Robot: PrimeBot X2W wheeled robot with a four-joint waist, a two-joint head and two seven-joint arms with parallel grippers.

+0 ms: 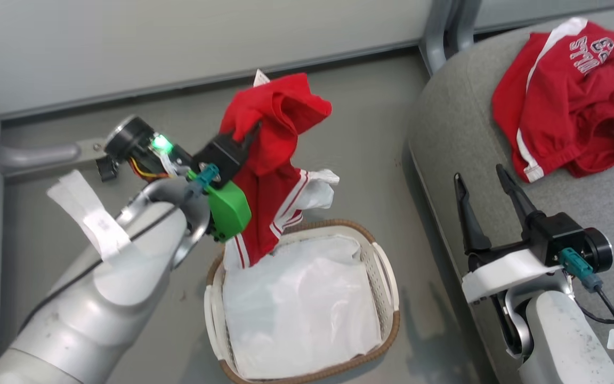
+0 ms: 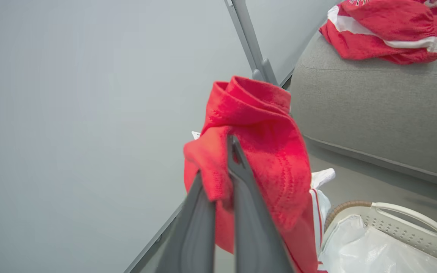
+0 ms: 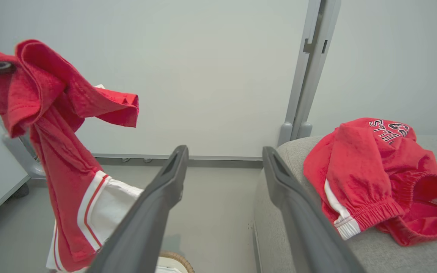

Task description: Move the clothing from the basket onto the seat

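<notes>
Left claw [image 1: 248,136], head view: clamped on a red garment [image 1: 272,160] mid-frame above the basket [image 1: 384,272], hem dipping onto its white liner [image 1: 296,298]. Left wrist view: soft, light, floppy cloth, I'd judge, and the bunched fold suits gripping. Right wrist view: right claw [image 3: 225,151] spread wide, empty; lettered garment [image 3: 374,170] lies on the seat [image 3: 393,258], right.

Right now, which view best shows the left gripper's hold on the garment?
Left wrist view: left gripper shut on a fold of the red garment, close up. Head view shows it hanging over the basket; right wrist view, its drape.
</notes>
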